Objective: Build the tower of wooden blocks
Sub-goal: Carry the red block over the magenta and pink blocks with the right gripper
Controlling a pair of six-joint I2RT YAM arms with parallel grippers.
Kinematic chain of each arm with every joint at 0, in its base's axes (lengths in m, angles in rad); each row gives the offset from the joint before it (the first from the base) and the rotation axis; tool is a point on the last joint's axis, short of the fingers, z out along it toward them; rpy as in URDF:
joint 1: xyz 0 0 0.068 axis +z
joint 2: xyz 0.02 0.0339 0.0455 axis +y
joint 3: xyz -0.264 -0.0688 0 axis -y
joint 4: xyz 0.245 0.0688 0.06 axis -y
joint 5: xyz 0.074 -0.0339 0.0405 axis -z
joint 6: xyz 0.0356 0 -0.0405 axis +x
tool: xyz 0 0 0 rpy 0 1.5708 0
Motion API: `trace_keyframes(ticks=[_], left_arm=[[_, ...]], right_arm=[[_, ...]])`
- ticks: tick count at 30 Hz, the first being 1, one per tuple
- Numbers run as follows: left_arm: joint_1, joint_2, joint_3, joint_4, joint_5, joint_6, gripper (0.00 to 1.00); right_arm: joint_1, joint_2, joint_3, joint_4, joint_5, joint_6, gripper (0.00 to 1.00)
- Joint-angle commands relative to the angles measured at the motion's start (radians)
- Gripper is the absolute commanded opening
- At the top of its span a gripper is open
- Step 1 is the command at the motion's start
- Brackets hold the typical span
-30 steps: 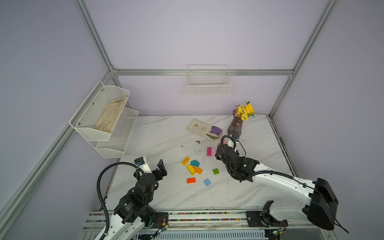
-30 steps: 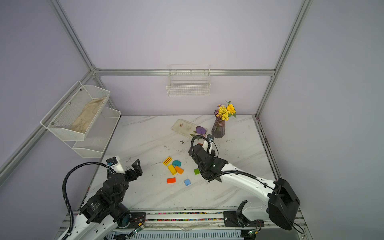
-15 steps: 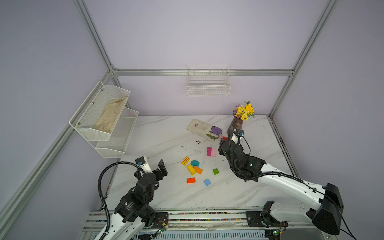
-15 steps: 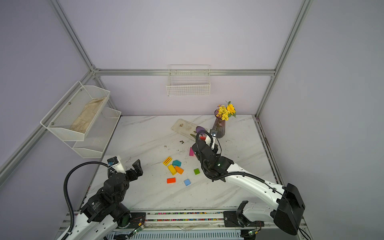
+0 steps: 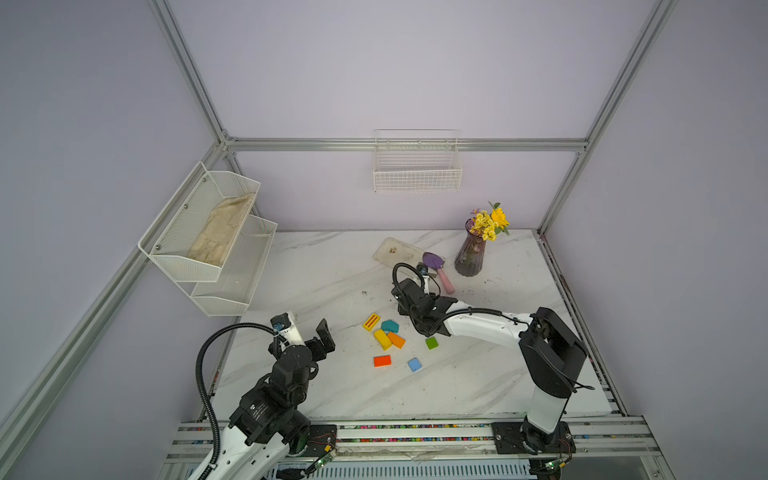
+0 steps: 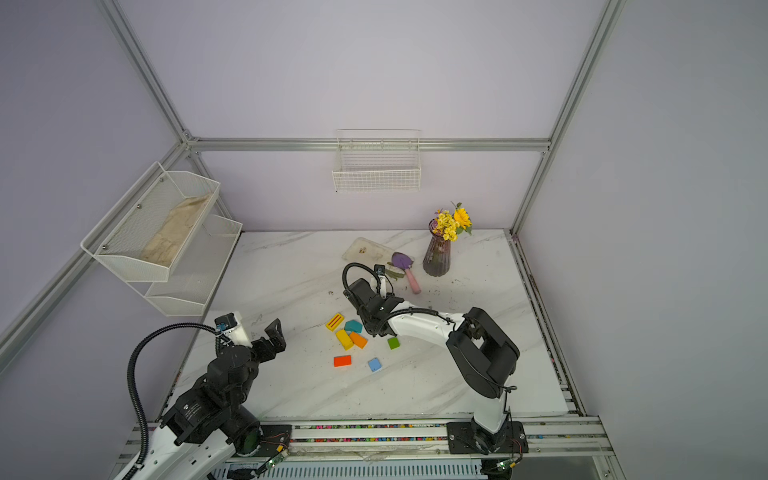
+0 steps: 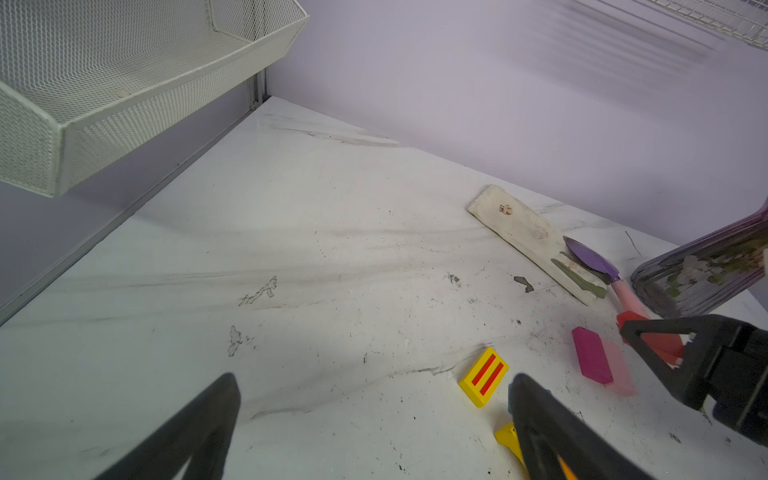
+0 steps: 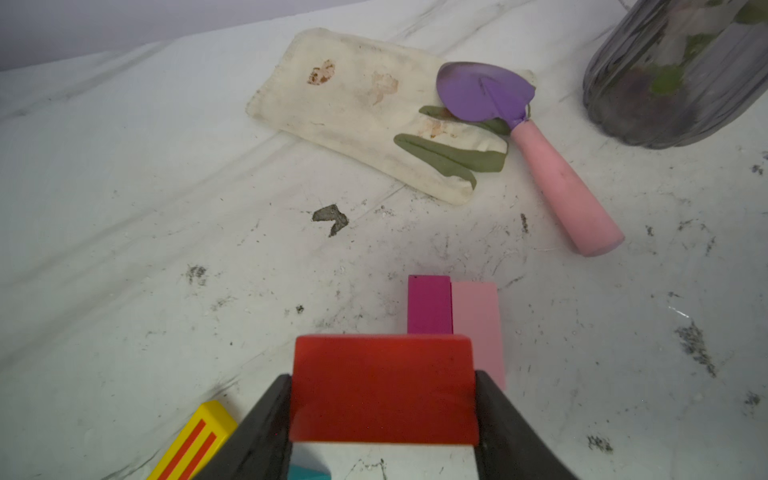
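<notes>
1. Left hand (image 7: 374,382): at the near left of the counter (image 5: 332,270), fingers spread wide apart, nothing between them.

2. Loose blocks, centre of the counter, all lying flat in both top views:
- Nearest are a blue block (image 5: 414,365) and a red-orange block (image 5: 382,360), set apart from each other.
- A green block (image 5: 431,343) lies alone to the right, close by the right forearm.
- Behind these, a yellow block (image 5: 382,339) and an orange block (image 5: 396,340) lie side by side and appear to touch.
- A teal block (image 5: 390,326) sits just behind that pair.
- A striped block (image 5: 371,322), yellow with red bars, lies just beside the teal block.

3. Right hand (image 8: 382,415): reaches in past the cluster and is clamped on a red block (image 8: 382,365), one finger on each end.

4. Under and just beyond the red block, a magenta block (image 8: 429,305) and a pink block (image 8: 476,320) lie flat with their long sides touching. Whether the red block touches them cannot be told.

5. Farther back:
- A trowel (image 5: 436,266) rests its blade on the edge of a soiled glove (image 5: 395,251).
- A vase (image 5: 471,253) with yellow flowers stands upright beside the trowel.

6. On the walls, a wire basket (image 5: 417,166) hangs at the back and a mesh shelf (image 5: 199,232) on the left.
</notes>
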Motion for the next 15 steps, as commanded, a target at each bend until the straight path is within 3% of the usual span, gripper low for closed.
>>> trace_keyframes(ticks=[1,9,15], left_arm=[[0.002,-0.002,-0.021,0.029,-0.003,-0.011,1.00],[0.002,0.001,-0.026,0.045,0.014,0.004,1.00],[0.002,0.030,-0.057,0.188,0.241,0.121,1.00]], right_arm=[[-0.013,0.021,0.047,-0.035,0.034,0.022,0.32],[-0.091,0.126,0.065,-0.022,-0.036,0.028,0.31],[-0.122,0.159,0.070,-0.011,-0.058,0.022,0.30]])
